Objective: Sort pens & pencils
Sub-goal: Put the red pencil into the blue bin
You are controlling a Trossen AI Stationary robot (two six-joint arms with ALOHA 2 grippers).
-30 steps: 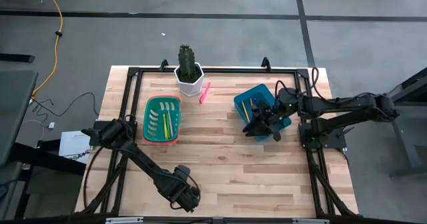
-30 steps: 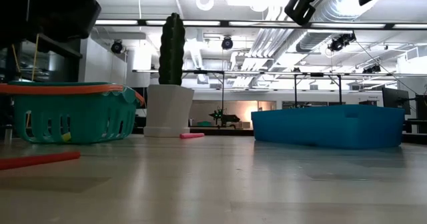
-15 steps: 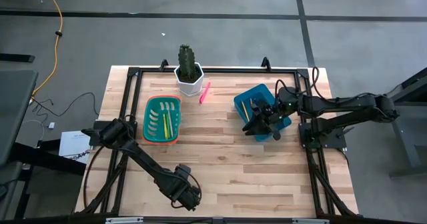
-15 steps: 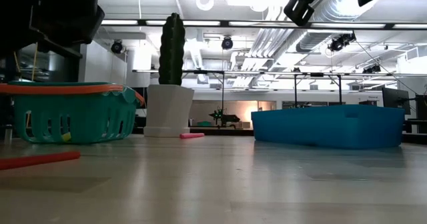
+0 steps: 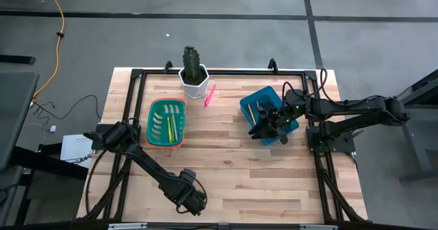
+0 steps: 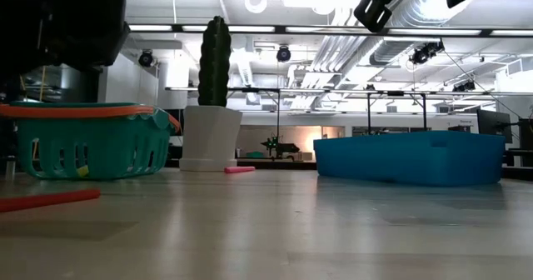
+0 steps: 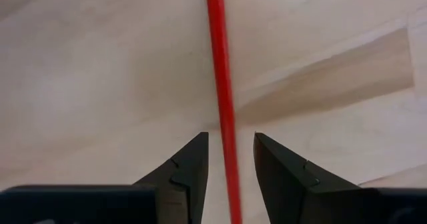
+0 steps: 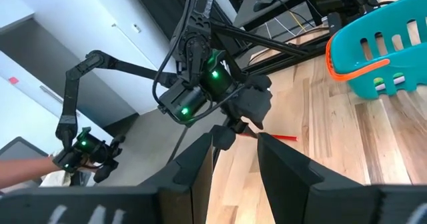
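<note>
Wooden table (image 5: 233, 168): green basket (image 5: 166, 122) holds pens, blue bin (image 5: 263, 107) pencil; both grippers' fingers released.

An industrial lab: exposed ceiling ducts (image 6: 416, 13), concrete floor (image 5: 219, 38).

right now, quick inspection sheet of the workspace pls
surface: wooden table, dark frame rails along its edges
job's things: red stick lying on the wood; pink pen beside the cactus pot; sticks in the green basket and the blue bin
clutter: potted cactus
grippers: left gripper open, straddling the red stick; right gripper open, above the blue bin
cables: orange cable on the floor
surroundings: grey floor; a person's hand holding a controller arm
</note>
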